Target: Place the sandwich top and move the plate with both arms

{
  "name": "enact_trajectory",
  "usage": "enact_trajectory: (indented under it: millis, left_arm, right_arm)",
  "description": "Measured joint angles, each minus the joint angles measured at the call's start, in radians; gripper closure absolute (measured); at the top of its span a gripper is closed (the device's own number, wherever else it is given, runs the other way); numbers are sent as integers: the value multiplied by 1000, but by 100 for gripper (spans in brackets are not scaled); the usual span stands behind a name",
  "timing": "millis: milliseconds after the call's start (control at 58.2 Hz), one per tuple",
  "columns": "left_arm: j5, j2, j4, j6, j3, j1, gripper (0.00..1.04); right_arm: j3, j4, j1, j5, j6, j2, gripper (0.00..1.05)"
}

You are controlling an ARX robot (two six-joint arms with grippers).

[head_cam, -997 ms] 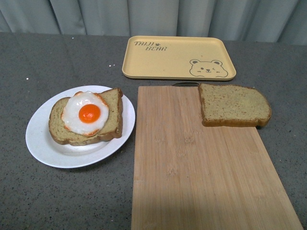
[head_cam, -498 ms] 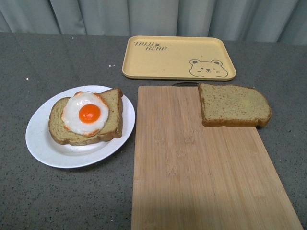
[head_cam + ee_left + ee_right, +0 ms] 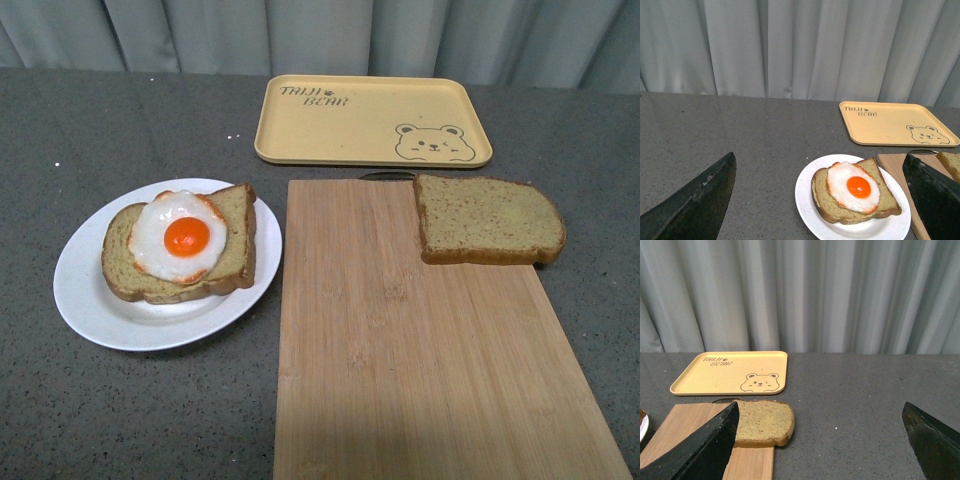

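The sandwich top, a plain brown bread slice, lies at the far right corner of a wooden cutting board; it also shows in the right wrist view. The white plate sits left of the board and holds a bread slice with a fried egg; the plate shows in the left wrist view. Neither arm shows in the front view. My left gripper is open, back from the plate. My right gripper is open, back from the sandwich top and off to its side.
A yellow tray with a bear drawing lies behind the board, also in the left wrist view and the right wrist view. A grey curtain closes off the back of the dark grey table.
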Motion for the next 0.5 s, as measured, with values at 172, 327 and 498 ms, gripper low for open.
enact_trajectory:
  millis: [172,327,498]
  left_arm:
    - [0,0,0,0,0,0,7]
    - [0,0,0,0,0,0,7]
    - [-2,0,0,0,0,0,7]
  right_arm:
    - [0,0,0,0,0,0,9]
    - [0,0,0,0,0,0,9]
    - [10,87,105,412,-183,133,9]
